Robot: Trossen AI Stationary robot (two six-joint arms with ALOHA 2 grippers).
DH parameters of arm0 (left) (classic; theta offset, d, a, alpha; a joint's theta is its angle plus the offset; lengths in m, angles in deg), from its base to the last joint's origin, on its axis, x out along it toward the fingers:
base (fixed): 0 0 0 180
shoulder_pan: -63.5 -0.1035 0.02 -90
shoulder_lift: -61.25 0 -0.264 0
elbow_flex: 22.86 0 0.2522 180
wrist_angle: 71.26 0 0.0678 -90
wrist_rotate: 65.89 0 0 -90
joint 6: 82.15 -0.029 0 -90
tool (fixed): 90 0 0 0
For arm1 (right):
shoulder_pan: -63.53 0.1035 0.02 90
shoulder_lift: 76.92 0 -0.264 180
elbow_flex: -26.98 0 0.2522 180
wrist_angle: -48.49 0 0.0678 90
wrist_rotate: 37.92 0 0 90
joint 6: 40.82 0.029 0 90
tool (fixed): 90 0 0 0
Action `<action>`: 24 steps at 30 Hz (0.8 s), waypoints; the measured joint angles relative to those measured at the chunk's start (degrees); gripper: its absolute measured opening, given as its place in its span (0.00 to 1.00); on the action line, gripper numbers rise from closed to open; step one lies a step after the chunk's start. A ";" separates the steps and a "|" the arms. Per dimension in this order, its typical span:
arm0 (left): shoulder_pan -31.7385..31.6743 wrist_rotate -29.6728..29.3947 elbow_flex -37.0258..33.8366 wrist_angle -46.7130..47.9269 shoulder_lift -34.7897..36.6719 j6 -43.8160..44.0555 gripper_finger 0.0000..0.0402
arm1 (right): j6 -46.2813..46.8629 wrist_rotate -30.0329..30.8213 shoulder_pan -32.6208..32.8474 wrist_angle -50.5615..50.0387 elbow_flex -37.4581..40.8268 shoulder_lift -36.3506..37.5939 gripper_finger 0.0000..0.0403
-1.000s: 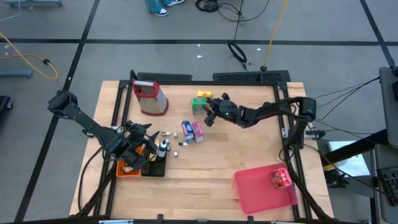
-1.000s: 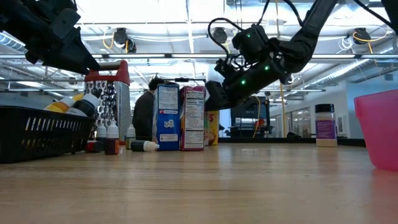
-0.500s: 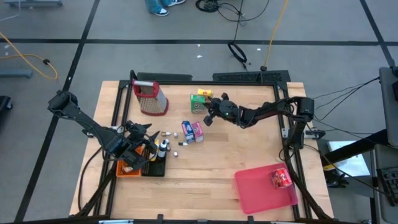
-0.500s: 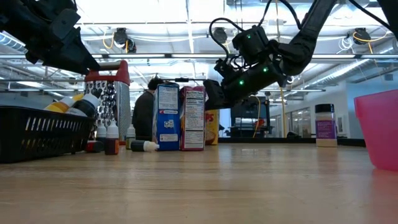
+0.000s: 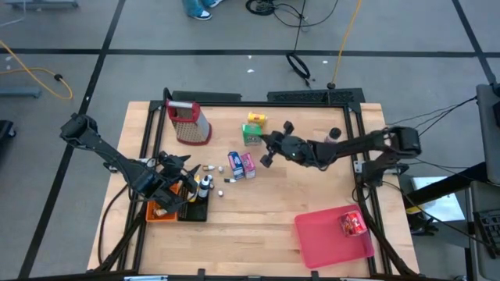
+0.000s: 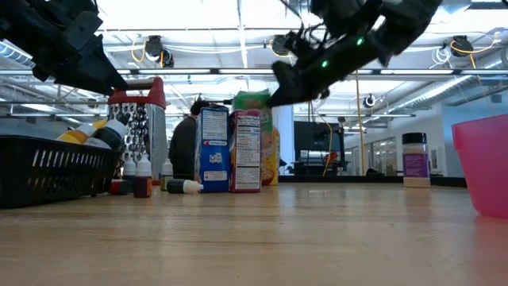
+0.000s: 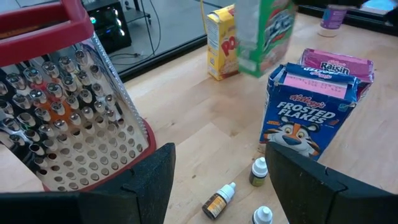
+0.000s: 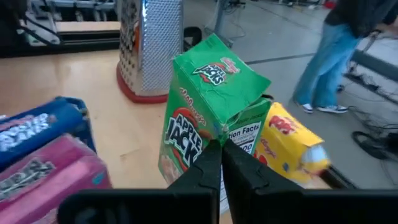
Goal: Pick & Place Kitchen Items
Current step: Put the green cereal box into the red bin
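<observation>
The right pincer [image 5: 264,151] is closed tight, its two fingers pressed together on the top of the green carton; it hangs above the surface [image 5: 266,211]. That carton is tilted, and the yellow carton [image 5: 256,118] is close behind it. The blue carton [image 5: 234,163] and pink carton [image 5: 248,163] stand side by side, touching. Little bottles [image 7: 219,200] lie near them. The left pincer [image 5: 173,181] waits partly open and empty over the black basket [image 6: 48,168], facing the grater [image 5: 187,122]. A red tray [image 5: 328,238] sits well apart.
</observation>
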 joint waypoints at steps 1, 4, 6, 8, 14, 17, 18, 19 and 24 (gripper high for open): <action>0.00 0.02 0.00 0.00 0.00 0.01 0.63 | 0.09 1.35 1.00 -1.44 0.00 1.26 0.00; 0.00 0.04 0.00 0.00 -0.01 0.01 0.63 | 0.35 4.33 4.34 -5.45 0.00 4.97 0.00; 0.01 0.06 0.00 0.00 0.01 0.01 0.63 | 0.90 6.46 7.11 -8.04 0.00 7.57 0.00; 0.02 0.12 0.00 -0.04 -0.01 0.03 0.63 | 2.61 8.83 10.04 -11.61 0.00 10.18 0.00; 0.02 0.37 0.00 -0.04 -0.01 0.23 0.63 | 9.89 12.50 20.52 -22.90 0.00 17.14 0.00; 0.01 0.42 0.00 -0.04 0.01 0.12 0.63 | 13.40 13.16 26.51 -29.68 0.00 19.77 0.00; 0.02 0.43 0.00 -0.04 0.01 0.11 0.63 | 15.23 13.18 28.44 -32.14 0.00 20.62 0.00; 0.02 0.46 0.00 -0.04 0.00 0.21 0.63 | 17.28 13.22 30.33 -34.88 0.00 21.51 0.00; 0.00 0.46 0.00 -0.04 0.01 0.42 0.63 | 26.89 13.45 39.22 -44.85 0.00 24.99 0.00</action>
